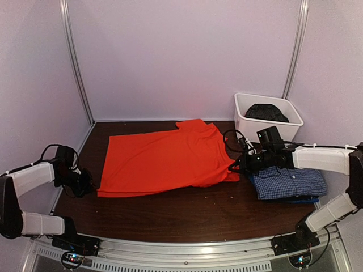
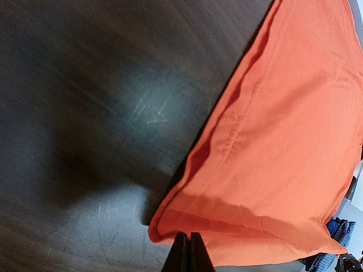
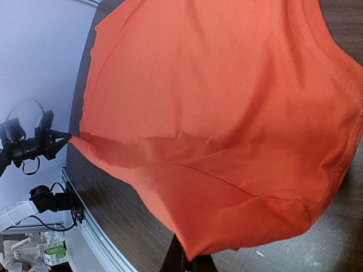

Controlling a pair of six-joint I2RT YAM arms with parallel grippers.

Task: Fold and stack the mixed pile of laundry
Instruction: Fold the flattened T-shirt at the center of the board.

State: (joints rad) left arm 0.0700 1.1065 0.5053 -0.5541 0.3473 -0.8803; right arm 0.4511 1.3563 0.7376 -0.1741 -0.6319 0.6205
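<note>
The left hand (image 1: pixel 92 186) and right hand (image 1: pixel 237 166) each pinch a corner of the orange T-shirt (image 1: pixel 164 158); uneven pulling could free one hem, skewing the fold.

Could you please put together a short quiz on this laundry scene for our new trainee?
1. What lies in the white tub? A) a black garment B) a white towel C) nothing
2. True or false: the checked shirt is spread out unfolded.
3. Fill in: the left gripper and the right gripper are both shut on the ____.
Key: 1 A; 2 false, it lies folded at the right; 3 orange T-shirt.
</note>
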